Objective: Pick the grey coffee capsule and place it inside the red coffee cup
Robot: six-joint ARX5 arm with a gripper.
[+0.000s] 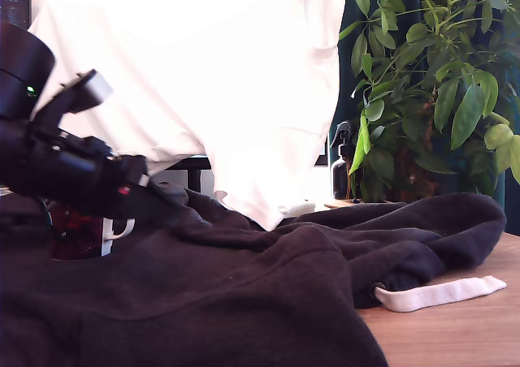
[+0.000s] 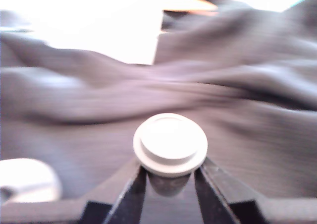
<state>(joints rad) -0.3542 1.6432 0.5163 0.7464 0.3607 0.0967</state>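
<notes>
Right now we have the grey coffee capsule [image 2: 170,144] off the cloth and carried w/ its flat rim up, gripped below that rim so the wider lip sits above the fingers [image 2: 134,194] and can't slip down through them (a sensible hold for a tapered body, we judge). In the wrist view the two dark fingers close in on the capsule's narrow body from either side, narrow gap, both touching it; the rim looks washed-out and pale in that light.

In the exterior view the arm comes in from the exterior view's left, and the gripper [image 1: 166,200] end is low over the dark hoodie [image 1: 244,302] that covers most of the desk [image 1: 463,326]. We can't see the capsule itself in that view. The red coffee cup [image 1: 81,235] stands upright on the hoodie, partly hidden behind the arm, white handle toward the exterior view's right. A pale rounded edge at the wrist view's corner may be its rim, but too blurred to tell.

We judge the pick done & the carry to the cup under way: the capsule still has to get over the cup's mouth before letting go. Soft, wrinkled cloth under the cup means a nudge could tip it.
</notes>
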